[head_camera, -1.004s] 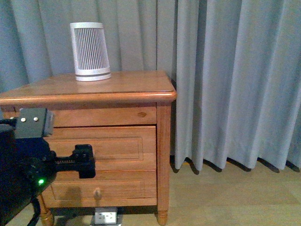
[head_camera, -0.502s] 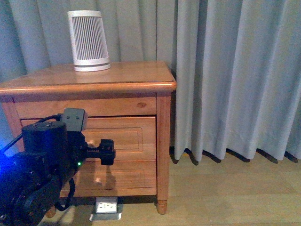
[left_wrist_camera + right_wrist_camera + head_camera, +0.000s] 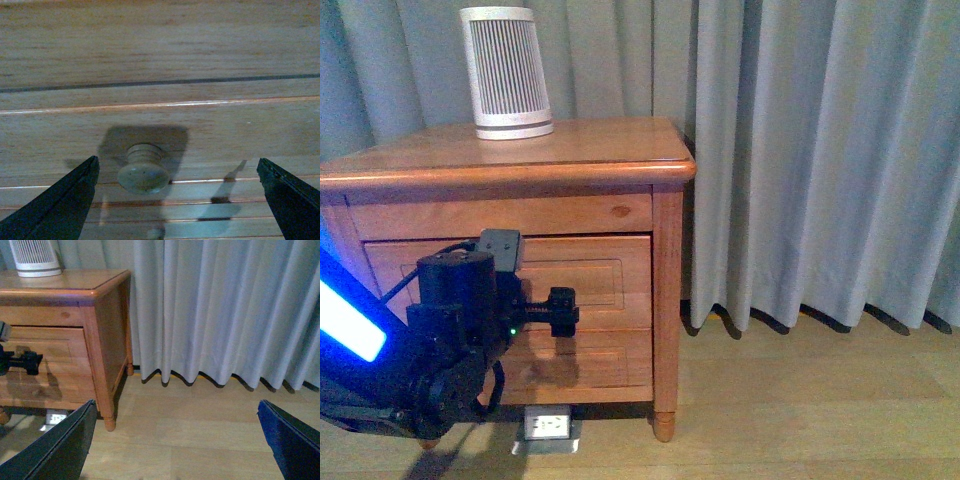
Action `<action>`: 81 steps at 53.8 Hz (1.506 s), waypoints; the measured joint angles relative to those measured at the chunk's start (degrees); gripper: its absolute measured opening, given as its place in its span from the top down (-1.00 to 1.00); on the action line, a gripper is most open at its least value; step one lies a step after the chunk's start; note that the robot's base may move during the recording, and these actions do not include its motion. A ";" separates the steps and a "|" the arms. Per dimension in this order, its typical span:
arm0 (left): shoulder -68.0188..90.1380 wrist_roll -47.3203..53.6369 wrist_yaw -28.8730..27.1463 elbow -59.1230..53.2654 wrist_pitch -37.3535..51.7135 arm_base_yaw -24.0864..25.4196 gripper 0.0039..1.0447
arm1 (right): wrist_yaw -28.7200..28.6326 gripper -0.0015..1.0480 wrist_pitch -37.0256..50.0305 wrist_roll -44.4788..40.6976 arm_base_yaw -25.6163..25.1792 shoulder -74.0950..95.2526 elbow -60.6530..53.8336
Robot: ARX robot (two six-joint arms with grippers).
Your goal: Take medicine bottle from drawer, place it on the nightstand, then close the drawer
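The nightstand (image 3: 570, 165) stands at the left, and its upper drawer (image 3: 610, 275) is shut. The medicine bottle is out of view. My left gripper (image 3: 563, 312) is open and close in front of the drawer face. In the left wrist view the drawer's round wooden knob (image 3: 143, 171) sits between the open fingers (image 3: 60, 205), nearer one of them, with nothing touching it. My left gripper also shows in the right wrist view (image 3: 30, 362). My right gripper (image 3: 175, 450) is open and empty over the wooden floor, to the right of the nightstand (image 3: 100, 340).
A large white slatted device (image 3: 507, 72) stands at the back left of the nightstand top. Grey curtains (image 3: 820, 160) hang behind and to the right. A floor socket (image 3: 548, 425) lies under the nightstand. The lower drawer (image 3: 610, 355) is shut.
My left arm has reached forward and to the right, bringing its gripper up to the upper drawer's front. The front view has shifted, so the nightstand sits differently in the frame.
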 joint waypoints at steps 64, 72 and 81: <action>-0.66 -1.22 -0.44 -0.98 0.20 1.22 0.52 | 0.00 -0.87 0.00 0.00 0.00 0.00 0.00; -3.80 -1.27 -2.05 -8.46 4.26 0.76 0.52 | 0.00 -0.87 0.00 0.00 0.00 0.00 0.00; -9.14 -0.94 -2.34 -20.28 9.35 0.20 0.52 | 0.00 -0.87 0.00 0.00 -0.02 0.00 0.00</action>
